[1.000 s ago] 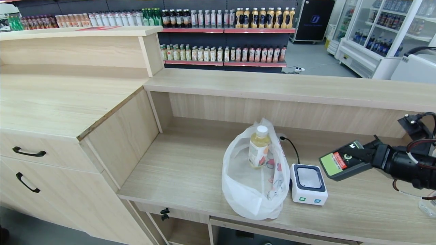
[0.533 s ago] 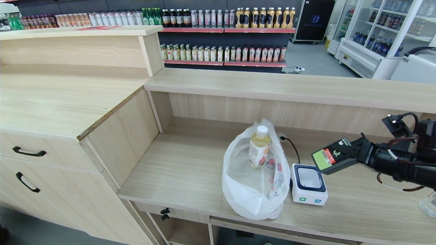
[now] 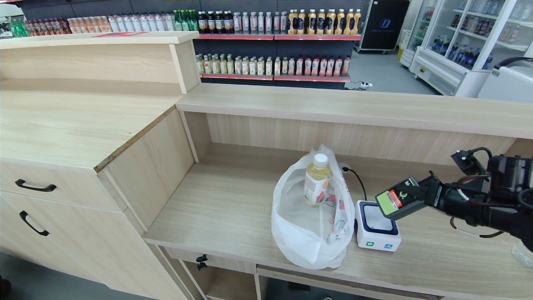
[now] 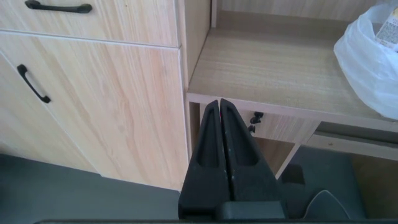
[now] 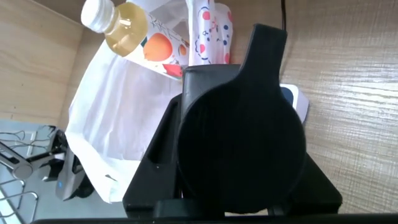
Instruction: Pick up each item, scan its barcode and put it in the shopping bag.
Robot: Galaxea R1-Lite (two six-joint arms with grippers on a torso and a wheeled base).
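Note:
A white shopping bag (image 3: 310,227) stands open on the lower wooden counter (image 3: 225,208), with a yellow drink bottle (image 3: 317,180) upright inside it. Right beside the bag sits the white barcode scanner (image 3: 377,225). My right gripper (image 3: 417,193) is shut on a dark box with a green and red label (image 3: 395,200), held just above the scanner's right edge. In the right wrist view the gripper and box cover most of the scanner (image 5: 293,99), and the bag (image 5: 109,124) and bottle (image 5: 124,25) lie beyond. My left gripper (image 4: 221,143) is shut with nothing in it, low in front of the counter's front edge.
The scanner's black cable (image 3: 357,178) runs to the back wall. A raised ledge (image 3: 354,106) borders the counter behind, and a drawer cabinet (image 3: 35,187) stands to the left. A clear plastic object (image 3: 524,252) lies at the far right edge.
My right arm has carried the dark box leftward and slightly down, from right of the scanner to just over its right edge. Bag, bottle and scanner have not moved.

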